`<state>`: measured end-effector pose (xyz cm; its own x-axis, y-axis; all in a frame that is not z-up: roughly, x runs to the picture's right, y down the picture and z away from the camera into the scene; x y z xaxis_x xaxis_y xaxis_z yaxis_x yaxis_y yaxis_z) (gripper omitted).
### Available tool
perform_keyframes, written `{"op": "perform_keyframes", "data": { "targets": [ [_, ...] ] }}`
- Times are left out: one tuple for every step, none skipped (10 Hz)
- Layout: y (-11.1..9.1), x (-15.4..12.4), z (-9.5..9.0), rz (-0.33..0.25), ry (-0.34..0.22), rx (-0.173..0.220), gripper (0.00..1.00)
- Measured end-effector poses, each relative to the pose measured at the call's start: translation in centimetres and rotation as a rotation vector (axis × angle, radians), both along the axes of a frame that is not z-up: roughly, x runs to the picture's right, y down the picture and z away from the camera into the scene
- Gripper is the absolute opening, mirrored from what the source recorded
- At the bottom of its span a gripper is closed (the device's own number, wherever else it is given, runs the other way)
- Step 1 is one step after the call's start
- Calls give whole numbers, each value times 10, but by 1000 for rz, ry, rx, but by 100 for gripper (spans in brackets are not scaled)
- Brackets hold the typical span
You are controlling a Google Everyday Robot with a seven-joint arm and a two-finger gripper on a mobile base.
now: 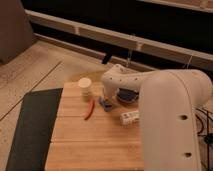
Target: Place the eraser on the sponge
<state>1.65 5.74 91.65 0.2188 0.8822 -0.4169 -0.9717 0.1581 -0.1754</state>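
Observation:
The sponge [107, 105] is a flat blue-grey pad lying on the wooden table [85, 140], just right of the red chili-shaped piece [89, 109]. My gripper [106, 97] hangs from the white arm [125, 80] directly over the sponge, close above it or touching it. The arm's wrist covers much of the gripper. The eraser is hidden from view.
A cream cylinder [85, 86] stands at the table's back left. A dark round bowl [128, 95] sits behind the arm's wrist. A white tube-like bottle [130, 118] lies to the right of the sponge. A dark mat [32, 127] borders the table on the left.

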Motion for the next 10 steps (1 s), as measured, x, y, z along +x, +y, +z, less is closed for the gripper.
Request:
{"op": "perform_keyframes", "data": {
  "targets": [
    [1,-4,-1,-8,-7,-7,55],
    [2,-7,-2,-11,-13,-11,63],
    [3,-12,-3,-19,-21,-16,69],
    [4,-16,-4,-27,-27,-18,71],
    [5,-22,-5,-35,-36,-22,71],
    [5,-23,-6,-39,-37,-26,71],
    [6,-23,-6,-42,-36,-27,71],
    [7,-24,-5,-45,-35,-35,71],
    [8,-23,-5,-44,-33,-39,71],
    [8,-22,-5,-46,-30,-40,71]
  ]
}}
